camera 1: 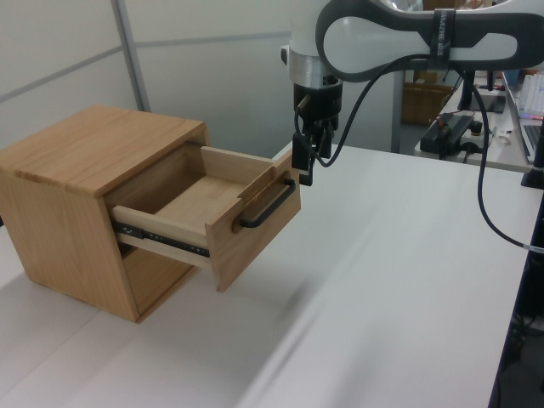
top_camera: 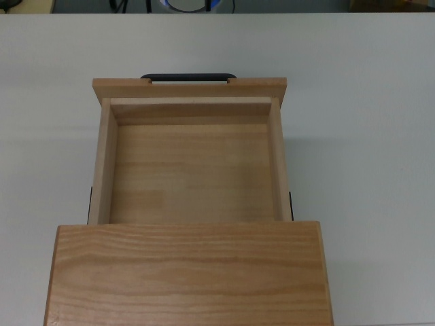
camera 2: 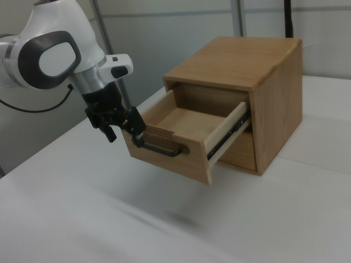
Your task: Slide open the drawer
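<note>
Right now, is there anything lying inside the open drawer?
No. In the top view the drawer is pulled out from the cabinet and shows only its bare wooden floor.

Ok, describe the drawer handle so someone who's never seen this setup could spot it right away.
Find the wooden cabinet on the white table. Its drawer is slid out, and on the front panel sits the handle: a thin black bar, the only dark piece on that pale wood face.
</note>
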